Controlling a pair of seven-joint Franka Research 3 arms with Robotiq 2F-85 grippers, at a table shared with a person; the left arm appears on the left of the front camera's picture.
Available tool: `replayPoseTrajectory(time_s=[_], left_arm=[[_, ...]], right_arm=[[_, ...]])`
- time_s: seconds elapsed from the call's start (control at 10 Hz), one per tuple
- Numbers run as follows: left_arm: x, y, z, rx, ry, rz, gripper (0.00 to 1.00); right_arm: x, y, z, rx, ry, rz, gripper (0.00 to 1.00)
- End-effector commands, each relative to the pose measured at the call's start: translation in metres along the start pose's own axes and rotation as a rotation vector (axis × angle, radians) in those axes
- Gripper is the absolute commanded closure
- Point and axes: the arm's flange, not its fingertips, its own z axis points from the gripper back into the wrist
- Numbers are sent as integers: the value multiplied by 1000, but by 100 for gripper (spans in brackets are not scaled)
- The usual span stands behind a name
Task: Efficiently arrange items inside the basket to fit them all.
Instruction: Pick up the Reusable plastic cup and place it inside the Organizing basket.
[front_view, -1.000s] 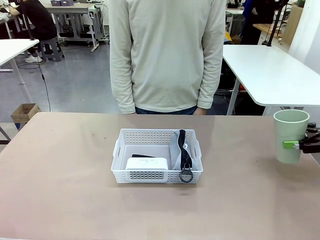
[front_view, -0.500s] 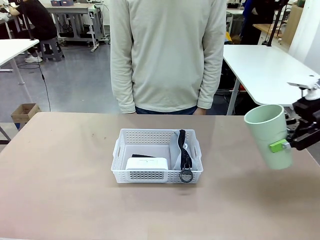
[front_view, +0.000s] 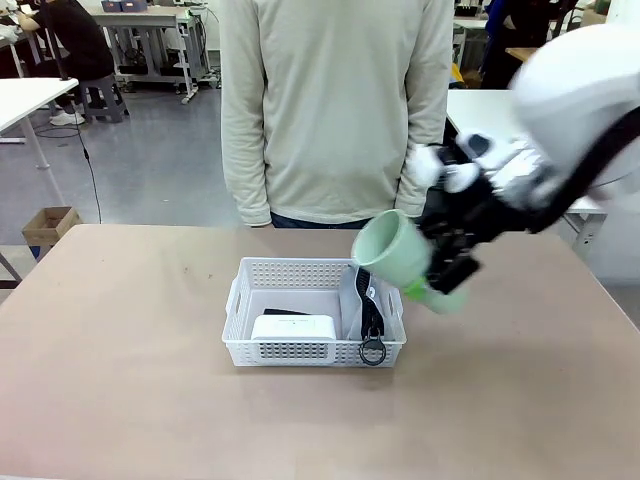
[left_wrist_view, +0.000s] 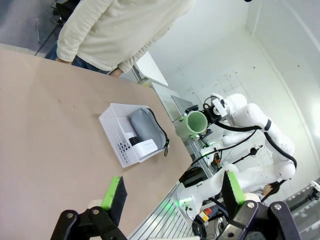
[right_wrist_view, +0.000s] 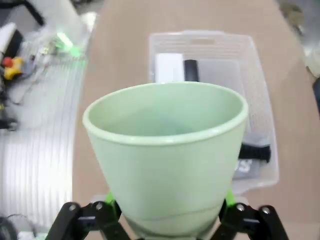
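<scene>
Green cup (front_view: 402, 258) is your last item, clamped in the right gripper (front_view: 447, 262), tilted above the basket (front_view: 314, 311) corner; white box (front_view: 294, 327), stapler (front_view: 287, 312) and pouch (front_view: 356, 297) are in | left wrist: left gripper (left_wrist_view: 172, 194) wide, holding nothing | right wrist: pouch hogs the near side, a fair bit of free floor.

The box (front_view: 293, 327) lies left of the pouch (front_view: 362, 300) in the basket (front_view: 313, 350), cup (front_view: 397, 254) above its right end.

robot lab with white worktables (front_view: 540, 140)
</scene>
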Motion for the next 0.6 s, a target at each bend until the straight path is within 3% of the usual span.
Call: replayPoseTrajectory(time_s=[0.0, 0.2, 0.5], left_arm=[[0, -1, -1, -18, -15, -24, 0], [0, -1, -1, -18, -15, -24, 0], [0, -1, -1, -18, -15, -24, 0]], right_arm=[[36, -19, -38, -85, 202, -34, 67], [84, -16, -78, -230, 312, 33, 67], [132, -15, -114, -326, 366, 101, 67]])
